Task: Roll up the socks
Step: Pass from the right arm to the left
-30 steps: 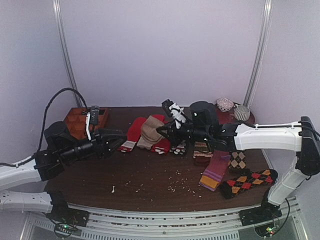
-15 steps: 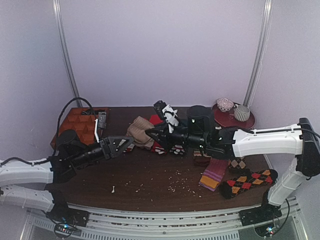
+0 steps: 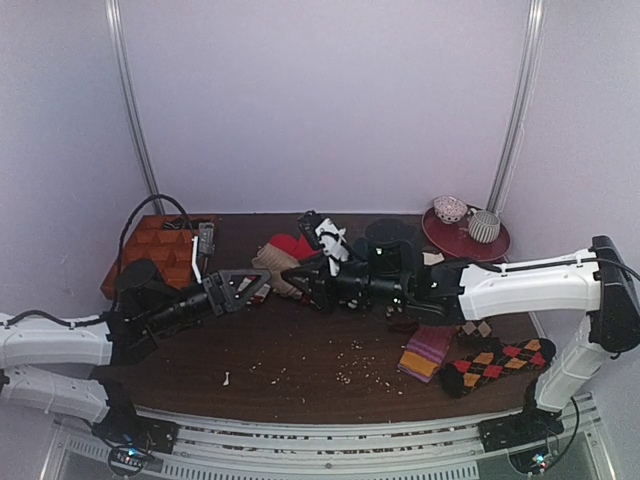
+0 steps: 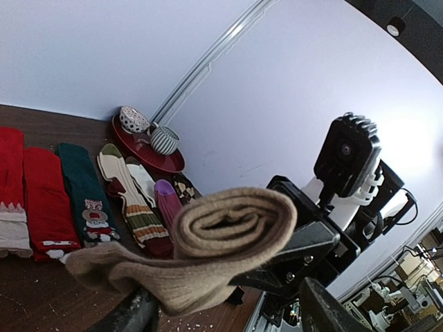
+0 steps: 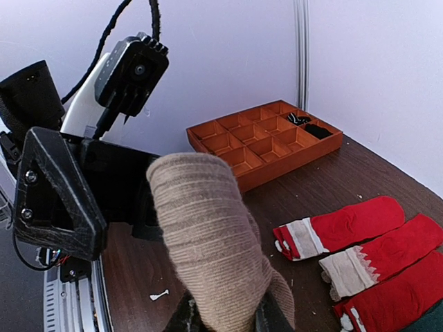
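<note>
My left gripper (image 3: 252,284) has swung in, jaws apart, flanking the plain tan-brown knit socks (image 4: 232,232). My right gripper (image 5: 225,315) keeps the half-rolled bundle clamped above the dark wooden table (image 3: 300,370), so two-handed rolling seems ready.

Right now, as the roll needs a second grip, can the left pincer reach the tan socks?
Probably yes: the left pincer is open and faces the socks, which the right pincer holds up just ahead, nothing between.

tan knit socks (image 4: 228,232) partly rolled into coil, loose tail drooping, bundle aloft mid-air
</note>
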`<state>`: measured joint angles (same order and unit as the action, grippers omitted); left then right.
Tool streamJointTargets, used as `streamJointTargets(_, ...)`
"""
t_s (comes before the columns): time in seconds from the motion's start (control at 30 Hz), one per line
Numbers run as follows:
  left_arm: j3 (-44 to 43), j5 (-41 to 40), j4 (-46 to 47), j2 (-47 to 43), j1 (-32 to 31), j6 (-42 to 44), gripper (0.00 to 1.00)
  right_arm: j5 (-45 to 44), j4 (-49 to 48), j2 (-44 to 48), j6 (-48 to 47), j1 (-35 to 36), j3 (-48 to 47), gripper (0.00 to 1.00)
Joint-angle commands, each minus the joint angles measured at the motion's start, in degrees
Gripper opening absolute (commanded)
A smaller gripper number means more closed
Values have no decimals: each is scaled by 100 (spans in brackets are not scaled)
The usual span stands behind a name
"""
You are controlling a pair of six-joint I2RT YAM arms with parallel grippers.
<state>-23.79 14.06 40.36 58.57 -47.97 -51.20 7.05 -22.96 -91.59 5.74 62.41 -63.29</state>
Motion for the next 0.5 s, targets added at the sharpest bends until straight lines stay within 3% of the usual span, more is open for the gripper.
streamJointTargets(0.0, -57, 7, 588, 170, 32, -49, 70, 351, -325, -35, 221, 85, -124, 0)
streamJointTargets(0.27, 109, 210, 1116, 394, 30, -243, 69, 346, -608, 60, 399, 103, -99, 0)
streamJointTargets(0.47, 138, 266, 1345, 357, 33, -156, 69, 1072, -587, -179, 622, 108, -298, 0)
